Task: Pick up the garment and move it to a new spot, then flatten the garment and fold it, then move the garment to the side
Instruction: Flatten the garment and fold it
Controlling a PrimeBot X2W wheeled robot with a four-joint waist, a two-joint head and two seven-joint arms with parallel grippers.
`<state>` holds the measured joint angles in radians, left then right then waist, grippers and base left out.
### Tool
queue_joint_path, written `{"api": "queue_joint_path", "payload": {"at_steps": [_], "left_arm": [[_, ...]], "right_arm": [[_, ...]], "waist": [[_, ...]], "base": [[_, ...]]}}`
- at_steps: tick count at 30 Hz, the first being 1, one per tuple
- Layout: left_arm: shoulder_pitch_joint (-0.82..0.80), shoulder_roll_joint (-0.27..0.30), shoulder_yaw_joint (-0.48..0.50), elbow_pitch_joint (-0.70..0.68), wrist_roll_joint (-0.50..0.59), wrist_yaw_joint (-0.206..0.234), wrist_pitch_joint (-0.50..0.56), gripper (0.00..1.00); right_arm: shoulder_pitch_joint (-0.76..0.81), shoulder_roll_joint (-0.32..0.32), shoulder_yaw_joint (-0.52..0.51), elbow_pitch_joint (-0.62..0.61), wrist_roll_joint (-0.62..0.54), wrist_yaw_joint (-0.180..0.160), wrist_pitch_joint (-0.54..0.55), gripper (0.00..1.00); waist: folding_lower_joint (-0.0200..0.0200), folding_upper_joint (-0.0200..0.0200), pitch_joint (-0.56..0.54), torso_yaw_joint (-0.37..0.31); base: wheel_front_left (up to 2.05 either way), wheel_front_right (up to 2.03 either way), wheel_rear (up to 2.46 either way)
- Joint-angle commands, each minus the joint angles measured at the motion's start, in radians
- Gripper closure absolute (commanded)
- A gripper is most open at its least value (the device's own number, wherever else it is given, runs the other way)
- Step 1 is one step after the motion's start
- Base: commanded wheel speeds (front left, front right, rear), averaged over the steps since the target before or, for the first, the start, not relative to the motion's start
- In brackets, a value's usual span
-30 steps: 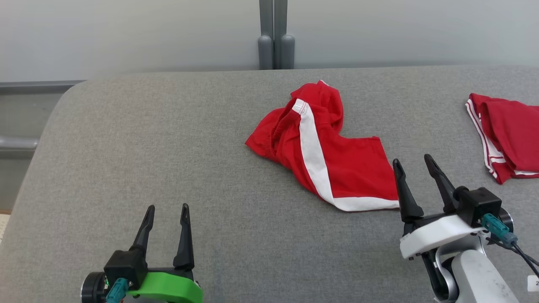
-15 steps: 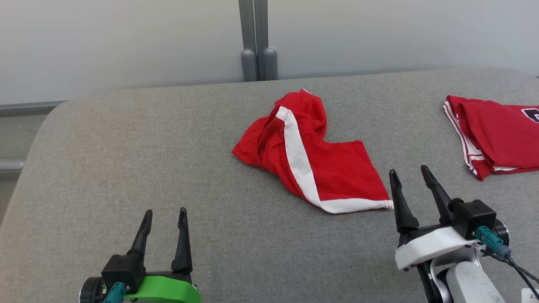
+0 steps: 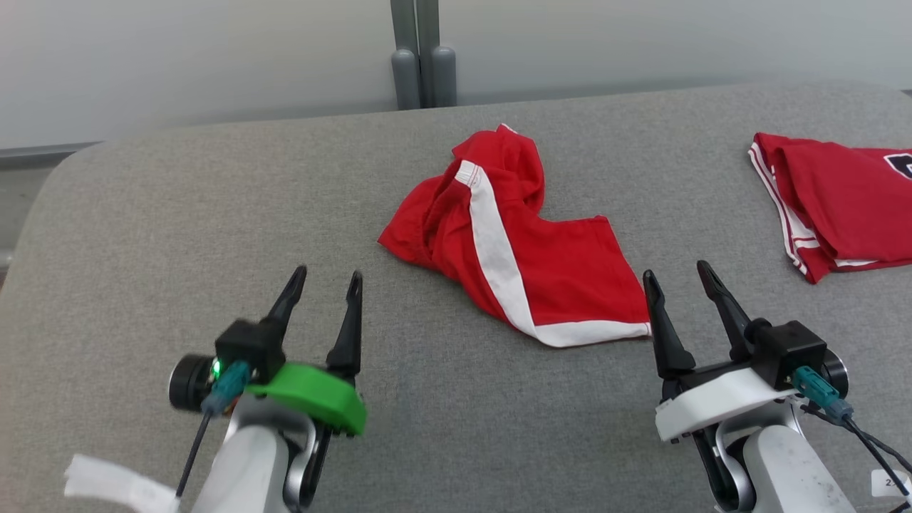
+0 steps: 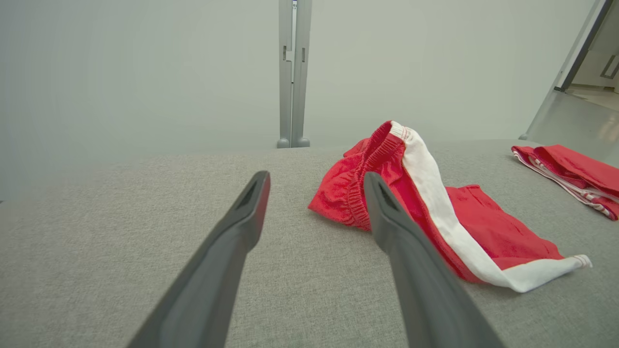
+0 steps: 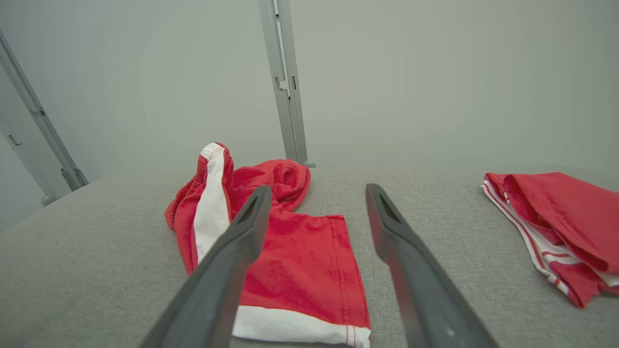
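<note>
The garment (image 3: 524, 246) is a pair of red shorts with a white side stripe and hem, lying crumpled mid-table; it also appears as the garment (image 4: 435, 208) and the garment (image 5: 290, 251) in the wrist views. My left gripper (image 3: 328, 274) hovers open over bare cloth, to the left of and nearer than the shorts' waistband. My right gripper (image 3: 675, 269) stands open just off the shorts' near right hem corner. Nothing sits between either pair of fingers.
A folded red top with white stripes (image 3: 833, 199) lies at the table's right edge, seen also as the folded top (image 5: 556, 227). The grey fabric table (image 3: 214, 214) ends in a rounded far left corner. A grey post (image 3: 417, 53) stands against the wall behind.
My left arm has moved forward toward the shorts, its forearm now in view. The head camera has shifted, sliding the whole scene leftward. The right gripper has hardly moved.
</note>
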<state>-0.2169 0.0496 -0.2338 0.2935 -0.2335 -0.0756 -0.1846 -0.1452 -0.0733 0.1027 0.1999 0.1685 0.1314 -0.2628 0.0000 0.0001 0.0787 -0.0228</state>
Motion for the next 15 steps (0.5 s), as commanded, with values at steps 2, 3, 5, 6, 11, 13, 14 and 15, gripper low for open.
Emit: {"api": "queue_joint_path", "payload": {"at_steps": [2,3,5,6,11,13,14,15], "left_arm": [[-0.097,0.002,-0.028,0.033,-0.005,-0.02,0.048,0.0],[-0.137,0.002,-0.047,0.054,-0.013,-0.029,0.078,0.0],[-0.214,0.003,-0.071,0.088,-0.036,-0.039,0.128,0.0],[-0.243,0.003,-0.083,0.105,-0.047,-0.042,0.154,0.0],[-0.402,0.006,-0.111,0.195,-0.082,-0.05,0.25,0.0],[-0.446,0.006,-0.115,0.232,-0.098,-0.051,0.281,0.0],[-0.469,0.006,-0.115,0.25,-0.111,-0.052,0.296,0.0],[-0.487,0.006,-0.117,0.265,-0.118,-0.053,0.308,0.0]], "right_arm": [[-0.026,-0.001,0.011,0.0,0.0,-0.001,-0.002,0.0],[-0.032,0.0,0.015,-0.001,0.002,-0.002,-0.002,0.0],[-0.046,0.001,0.015,-0.003,0.002,-0.001,-0.002,0.0],[-0.052,0.002,0.015,-0.004,0.002,-0.001,-0.002,0.0],[-0.078,0.007,0.019,-0.01,-0.002,-0.001,-0.002,0.0],[-0.085,0.009,0.018,-0.011,-0.002,-0.001,-0.002,0.0],[-0.088,0.011,0.018,-0.011,-0.002,-0.001,-0.002,0.0],[-0.091,0.012,0.018,-0.012,-0.002,-0.001,-0.002,0.0]], "waist": [[0.0,-0.0001,0.045,-0.034],[0.0,-0.0001,0.057,-0.044],[0.0,-0.0001,0.08,-0.063],[0.0,-0.0001,0.09,-0.071],[0.0,-0.0001,0.144,-0.12],[0.0,-0.0001,0.159,-0.137],[0.0,-0.0001,0.167,-0.146],[0.0,-0.0001,0.173,-0.153]], "base": [[0.0,0.0,0.0],[0.0,0.0,0.0],[0.0,0.0,0.0],[0.0,0.0,0.0],[0.0,0.0,0.0],[0.0,0.0,0.0],[0.0,0.0,0.0],[0.0,0.0,0.0]]}}
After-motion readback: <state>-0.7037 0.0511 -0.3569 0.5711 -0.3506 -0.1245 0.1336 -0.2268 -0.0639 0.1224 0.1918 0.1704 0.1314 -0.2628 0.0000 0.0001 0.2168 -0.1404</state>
